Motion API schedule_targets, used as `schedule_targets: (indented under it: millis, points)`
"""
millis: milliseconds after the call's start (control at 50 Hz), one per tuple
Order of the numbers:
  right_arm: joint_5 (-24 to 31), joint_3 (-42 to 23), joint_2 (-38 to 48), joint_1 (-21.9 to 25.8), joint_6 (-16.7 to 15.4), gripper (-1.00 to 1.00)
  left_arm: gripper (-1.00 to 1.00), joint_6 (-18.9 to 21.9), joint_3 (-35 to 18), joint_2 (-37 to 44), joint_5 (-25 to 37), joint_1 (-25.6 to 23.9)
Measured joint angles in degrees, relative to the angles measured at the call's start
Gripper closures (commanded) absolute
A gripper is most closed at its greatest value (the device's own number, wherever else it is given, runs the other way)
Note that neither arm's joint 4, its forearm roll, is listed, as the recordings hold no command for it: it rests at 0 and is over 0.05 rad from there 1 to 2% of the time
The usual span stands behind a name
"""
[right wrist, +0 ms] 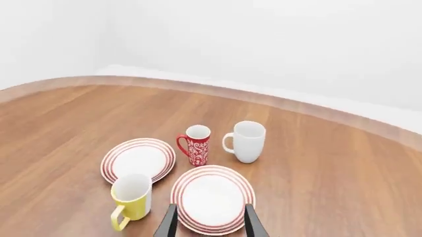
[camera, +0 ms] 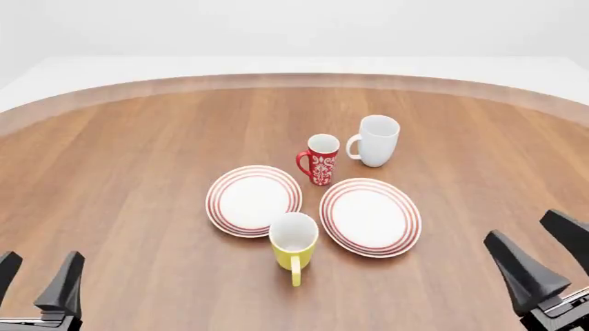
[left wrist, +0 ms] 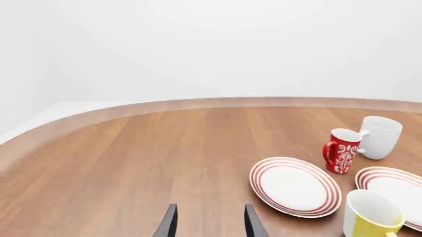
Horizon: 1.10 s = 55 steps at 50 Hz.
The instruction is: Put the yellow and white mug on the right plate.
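Note:
The yellow and white mug stands upright on the table, its handle toward me, just in front of the gap between two red-ringed plates. It also shows in the left wrist view and the right wrist view. The right plate lies bare to the mug's right, seen too in the right wrist view. My left gripper is open and empty at the near left. My right gripper is open and empty at the near right. Both are far from the mug.
The left plate lies beside the right one. A red mug with white pattern stands behind the plates, and a larger all-white mug stands to its right. The round wooden table's far edge curves across the back.

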Motion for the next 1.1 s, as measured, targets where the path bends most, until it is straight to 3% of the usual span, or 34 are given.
schedule_targets:
  millis: [460, 540, 800, 1100]
  points:
    - [11.0, -18.0, 25.4, 13.0, 4.3, -1.00, -1.00, 0.0, 0.0, 0.0, 0.0, 0.0]
    - [12.8, -21.3, 30.7, 13.9, 5.6, -1.00, -1.00, 0.0, 0.0, 0.0, 0.0, 0.0]
    - [19.2, -30.8, 44.6, 15.4, 3.3, -1.00, -1.00, 0.0, 0.0, 0.0, 0.0, 0.0]
    - [24.4, -39.2, 54.2, 17.2, 4.2, -1.00, -1.00, 0.0, 0.0, 0.0, 0.0, 0.0]
